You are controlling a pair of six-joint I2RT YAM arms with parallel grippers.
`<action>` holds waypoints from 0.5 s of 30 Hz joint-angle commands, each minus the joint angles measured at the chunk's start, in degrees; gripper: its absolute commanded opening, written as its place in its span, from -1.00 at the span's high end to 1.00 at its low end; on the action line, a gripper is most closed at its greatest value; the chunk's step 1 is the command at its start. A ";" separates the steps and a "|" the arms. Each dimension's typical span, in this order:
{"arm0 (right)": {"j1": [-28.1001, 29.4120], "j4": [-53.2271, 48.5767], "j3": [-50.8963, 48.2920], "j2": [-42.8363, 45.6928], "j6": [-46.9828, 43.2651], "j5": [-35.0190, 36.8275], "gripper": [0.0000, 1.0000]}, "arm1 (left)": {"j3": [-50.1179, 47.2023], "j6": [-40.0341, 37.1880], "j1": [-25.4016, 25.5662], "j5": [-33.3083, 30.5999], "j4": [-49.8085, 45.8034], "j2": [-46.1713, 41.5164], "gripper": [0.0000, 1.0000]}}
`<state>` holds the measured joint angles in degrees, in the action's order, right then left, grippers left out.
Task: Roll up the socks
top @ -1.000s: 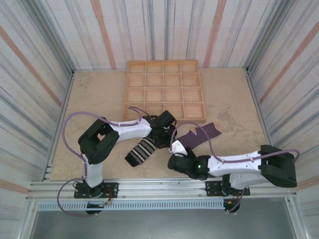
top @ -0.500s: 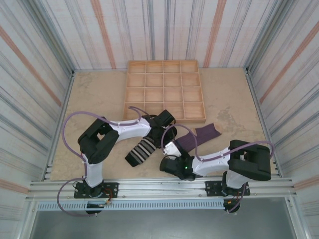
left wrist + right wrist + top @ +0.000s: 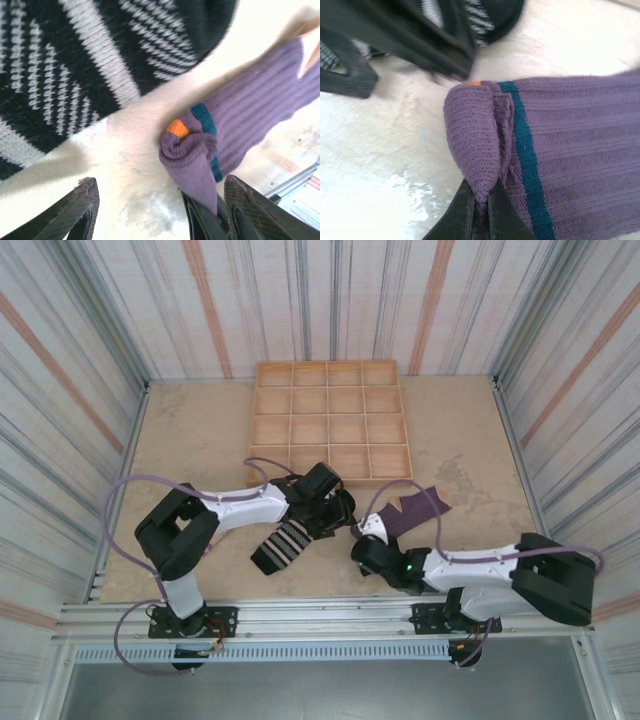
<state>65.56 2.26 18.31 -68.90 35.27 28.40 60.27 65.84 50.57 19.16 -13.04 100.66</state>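
The folded end of the purple sock (image 3: 570, 150) is grasped by the right gripper (image 3: 481, 200); the left gripper (image 3: 165, 207) is released; further rolling along its length is judged needed.

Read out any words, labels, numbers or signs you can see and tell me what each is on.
None can be read: the purple sock, the black-and-white striped sock and the wooden divided tray carry no lettering.
A pale patch with red and blue marks, in the left wrist view, is too blurred to read.
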 commanded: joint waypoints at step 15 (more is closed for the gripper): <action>-29.63 5.16 -15.81 21.29 20.87 -44.27 1.00 | -3.98 0.35 5.06 -7.81 10.17 -3.00 -0.20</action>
<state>38.74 10.07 4.60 -49.30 50.09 -8.38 56.77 66.26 54.52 13.69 -5.30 97.43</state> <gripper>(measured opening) 0.074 0.606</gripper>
